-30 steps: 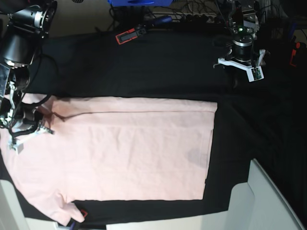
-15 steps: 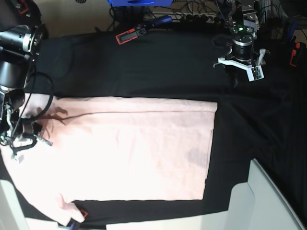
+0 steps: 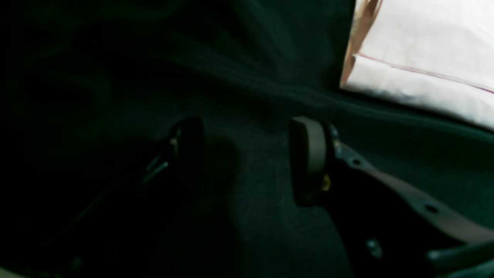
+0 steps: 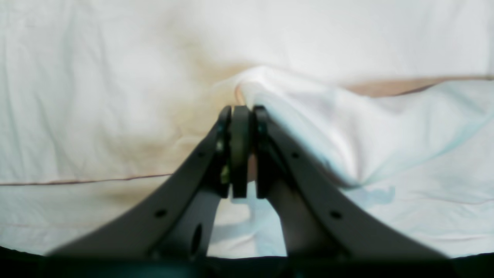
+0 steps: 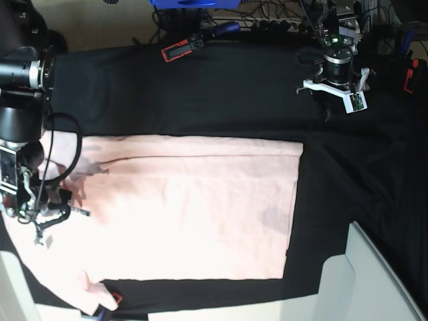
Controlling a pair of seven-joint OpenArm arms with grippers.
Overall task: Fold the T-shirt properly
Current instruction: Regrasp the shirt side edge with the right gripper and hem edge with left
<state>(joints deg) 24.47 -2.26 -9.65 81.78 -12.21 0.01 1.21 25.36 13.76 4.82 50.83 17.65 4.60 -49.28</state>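
A black cloth covers the worktop under the pink T-shirt. The right hand pinches a raised fold of the shirt; the left hand hangs spread and empty. Soft and limp, it looks best gripped at hems.

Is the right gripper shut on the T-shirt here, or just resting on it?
Shut on it: the right gripper pinches a raised ridge of the T-shirt.

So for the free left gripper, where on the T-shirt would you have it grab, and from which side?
Probably the near corner of the T-shirt, at its straight folded edge facing the left gripper. That gripper is open over bare black cloth, and the edge there lies flat and unobstructed, so a low approach from the cloth side could pinch it. The right gripper already pinches a raised fold at the other end.
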